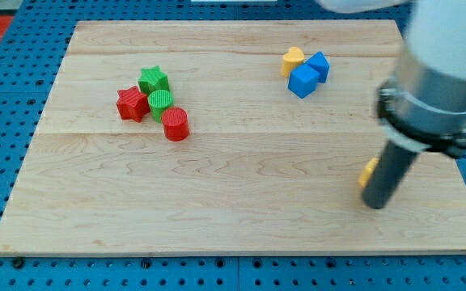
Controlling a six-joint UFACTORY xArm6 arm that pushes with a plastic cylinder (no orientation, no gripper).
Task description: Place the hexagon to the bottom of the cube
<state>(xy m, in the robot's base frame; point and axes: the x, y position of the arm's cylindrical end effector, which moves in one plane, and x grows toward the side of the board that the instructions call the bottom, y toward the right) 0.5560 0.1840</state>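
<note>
The yellow hexagon [368, 170] is at the view's right, mostly hidden behind my rod; only a small yellow edge shows. My tip [375, 202] rests on the board just below and right of that edge, touching or almost touching it. The blue cube [302, 81] stands at the view's upper right, well above and left of the hexagon. A second blue block [319, 64] and a yellow block [293, 60] touch the cube on its upper side.
A cluster sits at the view's left: a red star [133, 104], a green star [154, 79], a green cylinder [162, 102] and a red cylinder [175, 124]. The board's right edge [451, 162] is close to my rod.
</note>
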